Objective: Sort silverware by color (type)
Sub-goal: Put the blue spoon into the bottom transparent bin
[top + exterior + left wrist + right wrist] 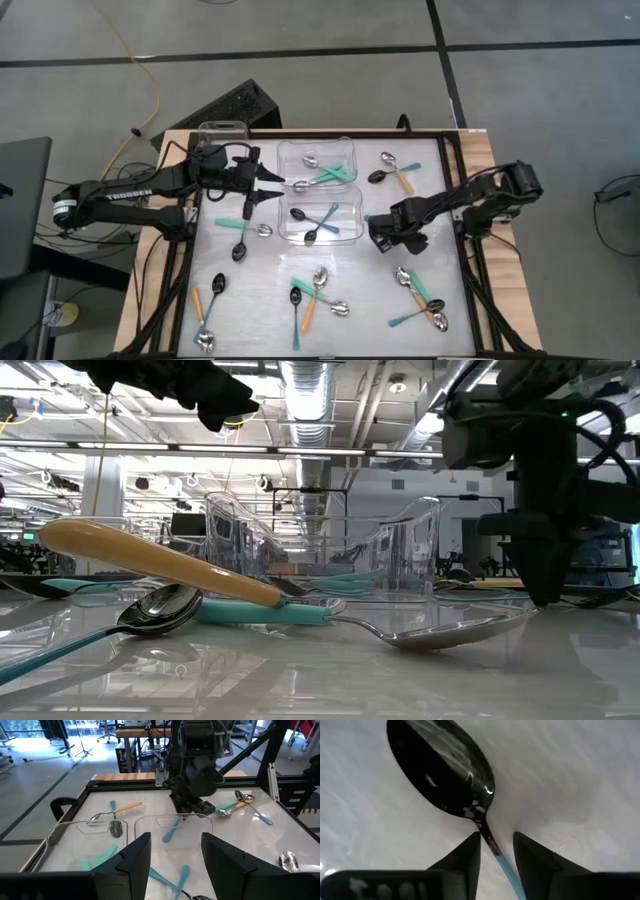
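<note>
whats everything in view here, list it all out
clear plastic tubs: three, far half of the table; two hold spoons, the left one looks empty
spoons in tubs: a few each, mostly teal handles
loose spoons: many, silver or black bowls, teal or orange handles, scattered over the table
table: one, white top
yellow cable: one, on the floor beyond the table
left gripper: open, empty, over the tubs
right gripper: low beside the nearer tub, fingers either side of a black-bowled teal spoon
</note>
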Robot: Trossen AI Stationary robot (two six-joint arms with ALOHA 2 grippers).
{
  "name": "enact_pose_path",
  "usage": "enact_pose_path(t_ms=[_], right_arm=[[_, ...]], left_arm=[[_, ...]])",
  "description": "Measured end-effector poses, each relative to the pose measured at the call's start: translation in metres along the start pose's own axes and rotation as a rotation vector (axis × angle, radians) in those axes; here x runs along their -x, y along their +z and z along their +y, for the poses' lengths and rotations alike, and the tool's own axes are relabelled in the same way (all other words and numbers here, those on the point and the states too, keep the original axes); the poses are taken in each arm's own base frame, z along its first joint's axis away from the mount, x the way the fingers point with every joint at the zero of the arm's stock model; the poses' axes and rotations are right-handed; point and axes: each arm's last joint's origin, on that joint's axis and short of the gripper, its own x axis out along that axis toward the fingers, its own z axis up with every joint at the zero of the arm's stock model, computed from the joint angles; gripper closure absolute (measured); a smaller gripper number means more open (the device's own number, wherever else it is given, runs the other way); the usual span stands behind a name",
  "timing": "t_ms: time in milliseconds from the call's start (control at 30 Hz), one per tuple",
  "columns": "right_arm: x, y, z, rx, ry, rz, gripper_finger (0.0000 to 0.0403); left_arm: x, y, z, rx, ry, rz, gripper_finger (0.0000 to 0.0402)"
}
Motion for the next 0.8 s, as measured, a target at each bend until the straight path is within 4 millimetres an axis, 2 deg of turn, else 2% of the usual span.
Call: enact_pose_path(t_ms=[233,500,700,800], right_arm=[[-0.005,0.002,-0.002,-0.013,-0.071,-0.052,0.0303],[-0.003,0.016,-0.005,-0.242,-0.034,-0.079,0.0373],[0.009,0.038,-0.007,-0.421,-0.041,-0.143,0.0376],[0.024,0.044,-0.014,-0.593,-0.103,-0.196,0.037]], left_arm=[[0.0,0.0,0.0,-0.001,0.0,-0.001,0.0242],[0.0,0.0,0.0,-0.004,0.0,-0.001,0.0242],[0.0,0.001,0.0,-0.027,0.001,-0.006,0.0242],[0.001,0.005,0.0,-0.027,-0.004,-0.018,0.0242]])
